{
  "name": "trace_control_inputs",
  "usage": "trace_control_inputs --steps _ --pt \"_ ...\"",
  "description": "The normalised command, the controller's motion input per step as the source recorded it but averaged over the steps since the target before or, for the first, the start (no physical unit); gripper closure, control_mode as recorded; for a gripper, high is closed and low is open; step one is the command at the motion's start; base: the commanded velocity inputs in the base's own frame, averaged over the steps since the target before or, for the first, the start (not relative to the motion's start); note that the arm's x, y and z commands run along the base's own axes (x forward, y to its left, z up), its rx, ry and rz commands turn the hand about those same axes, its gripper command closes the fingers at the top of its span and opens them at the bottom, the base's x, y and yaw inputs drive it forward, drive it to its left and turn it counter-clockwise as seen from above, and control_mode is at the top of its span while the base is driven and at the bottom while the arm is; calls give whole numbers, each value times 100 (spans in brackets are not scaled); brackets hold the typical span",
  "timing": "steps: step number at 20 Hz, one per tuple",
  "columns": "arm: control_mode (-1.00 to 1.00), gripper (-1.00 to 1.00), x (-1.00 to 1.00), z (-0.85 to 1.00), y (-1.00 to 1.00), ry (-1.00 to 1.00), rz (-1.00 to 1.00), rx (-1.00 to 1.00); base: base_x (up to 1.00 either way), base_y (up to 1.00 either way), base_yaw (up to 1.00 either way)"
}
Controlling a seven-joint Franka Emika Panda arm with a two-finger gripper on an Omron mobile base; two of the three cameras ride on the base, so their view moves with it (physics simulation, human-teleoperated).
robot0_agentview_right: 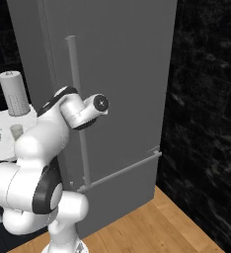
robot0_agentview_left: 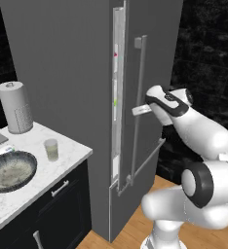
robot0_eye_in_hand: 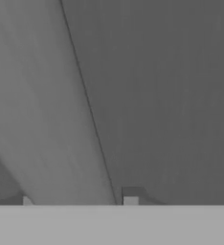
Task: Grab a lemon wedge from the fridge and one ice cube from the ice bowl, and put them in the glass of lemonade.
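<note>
Your gripper (robot0_agentview_left: 139,110) is at the long vertical bar handle (robot0_agentview_left: 139,104) of the fridge (robot0_agentview_left: 62,73), with its fingers clamped on that bar; in the hand view the handle (robot0_eye_in_hand: 47,119) runs as a broad grey band between the two fingertips (robot0_eye_in_hand: 131,195), right up against the camera. The fridge door (robot0_agentview_left: 150,121) stands slightly ajar, and through the narrow gap you can see the white inner edge with small spots of red and green colour, too small to identify. From the right base view the arm reaches across to the same handle (robot0_agentview_right: 78,113), and a horizontal bar handle (robot0_agentview_right: 122,170) crosses the lower drawer. On the white marble counter (robot0_agentview_left: 72,153) to the left of the fridge you have the glass of lemonade (robot0_agentview_left: 51,149) standing upright, just beside the ice bowl (robot0_agentview_left: 9,170), which sits nearer the counter's left end. The paper-towel roll (robot0_agentview_left: 15,107) stands upright behind them, apart from both
</note>
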Motion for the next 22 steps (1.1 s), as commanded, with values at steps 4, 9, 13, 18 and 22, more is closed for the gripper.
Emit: trace_control_inputs --steps 4,9,13,18,22 --pt "-100 100 0 5 -100 0 -3 2 0 0 0" --pt "-100 100 0 -2 -100 -12 -4 12 0 0 0" --pt "-100 100 -2 -8 -88 -19 -5 14 0 0 0" --pt "-100 -100 0 3 -53 -5 -15 6 0 0 0" --pt "-100 -100 0 59 -19 -2 -9 1 0 0 0"
